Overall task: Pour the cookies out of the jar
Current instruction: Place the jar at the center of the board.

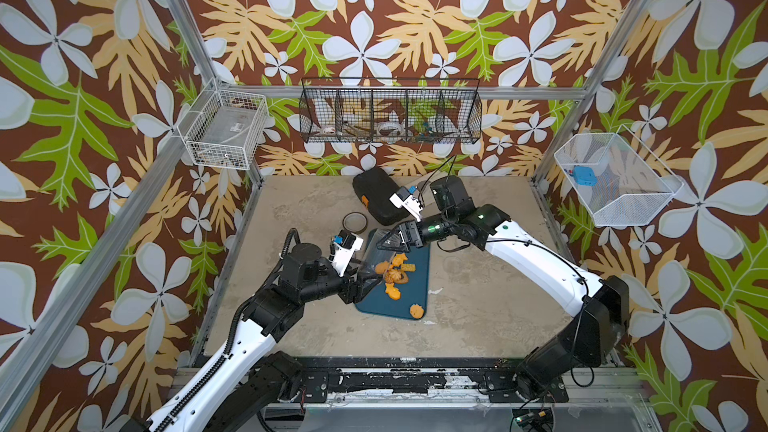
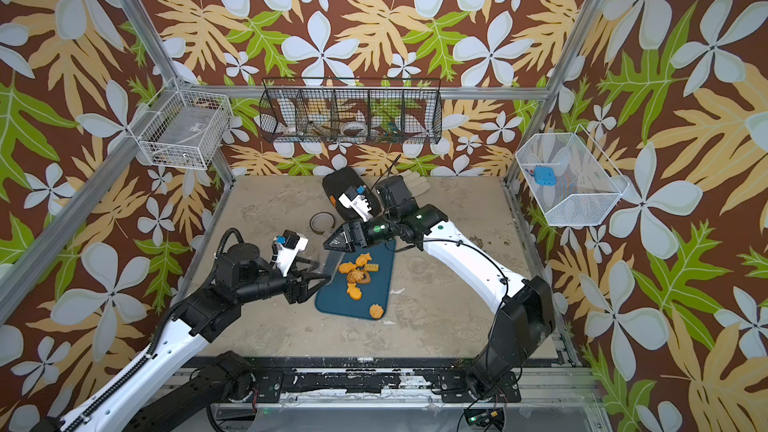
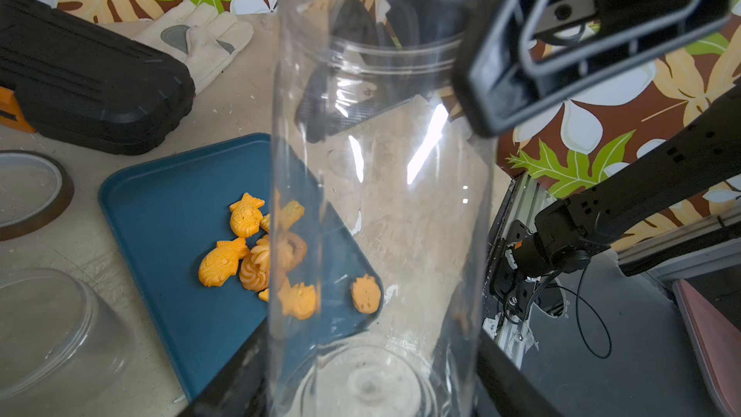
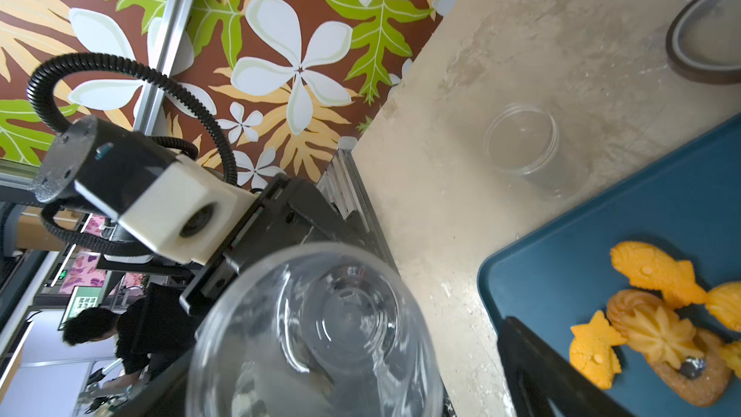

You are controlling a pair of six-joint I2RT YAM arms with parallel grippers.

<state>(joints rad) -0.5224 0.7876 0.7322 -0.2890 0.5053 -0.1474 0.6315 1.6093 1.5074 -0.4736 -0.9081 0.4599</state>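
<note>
Beside left end effector (image 1: 365, 280), tight on jar (image 3: 381, 194): cookies (image 1: 395, 274); right end effector (image 1: 384, 241) agape.

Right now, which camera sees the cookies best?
A top view: all cookies lie uncovered on the blue tray, though small. The left wrist view shows them bigger, some blurred behind the clear jar. The right wrist view cuts some off.

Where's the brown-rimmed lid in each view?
In a top view: lid just past the blue tray's far end.
In a top view: same spot.
Left wrist: cut by the frame edge, beside the black case.
Right wrist: cut by the frame edge, past the tray.
Shared landmark: blue tray.
</note>
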